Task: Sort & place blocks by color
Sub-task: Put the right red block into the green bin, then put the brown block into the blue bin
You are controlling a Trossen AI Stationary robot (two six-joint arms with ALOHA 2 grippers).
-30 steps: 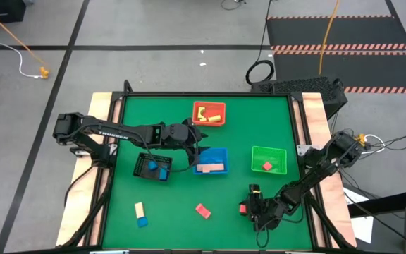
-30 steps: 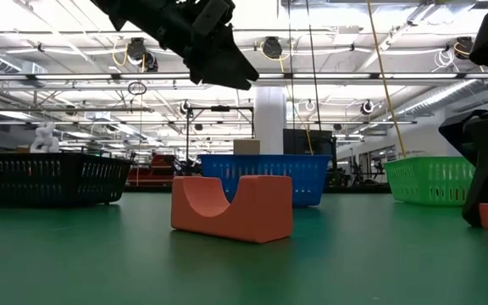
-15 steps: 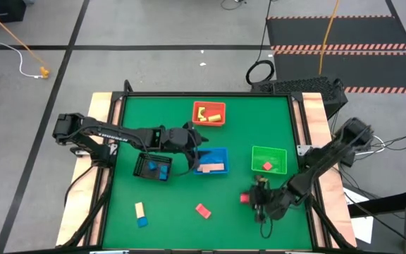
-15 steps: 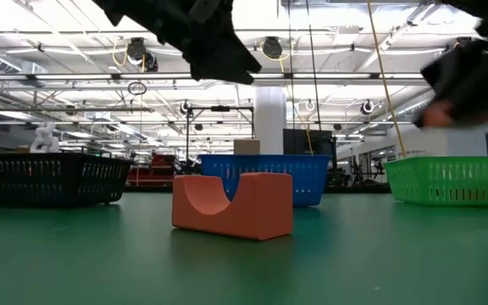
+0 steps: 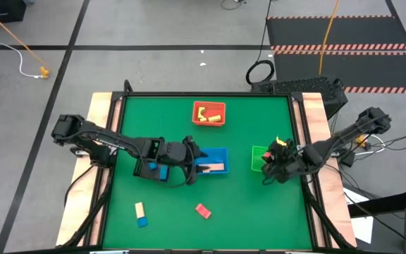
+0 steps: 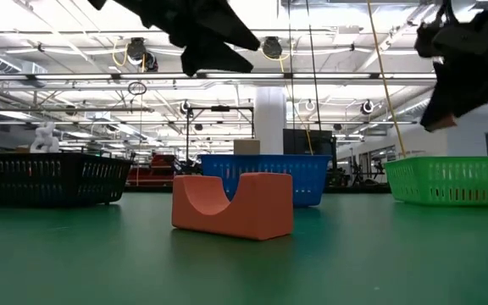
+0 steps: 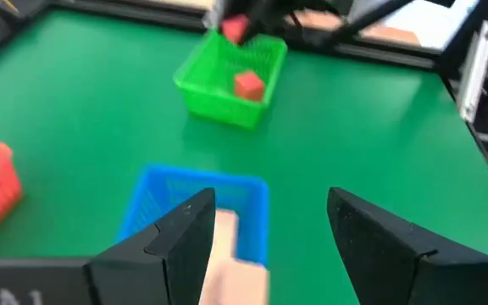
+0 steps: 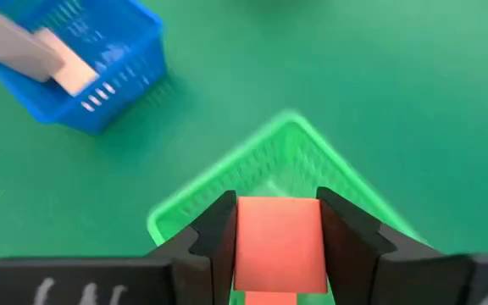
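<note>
Since a second ago the right gripper [image 8: 276, 246] has lifted from the table's near right part and moved over the green tray [image 5: 258, 152]; left arm shifted slightly toward the near side. Right gripper now hangs above the green tray, clamped on a red block [image 8: 278, 241] between its fingers [image 8: 214, 241]. Left gripper [image 7: 269, 229] hovers over the blue tray [image 7: 155, 203], jaws apart, holding nothing. Green tray holds one red block [image 7: 248, 84]. Blue tray holds tan blocks [image 5: 213, 168]. Red tray [image 5: 209, 113] at the far side holds yellow blocks [image 5: 214, 118]. Black tray [image 5: 152, 168], just left of the blue one, holds blue blocks [image 5: 163, 172]. On the bare table near the front: a notched red block [image 5: 203, 210], and a tan block [image 5: 139, 209] touching a blue block [image 5: 142, 221].
</note>
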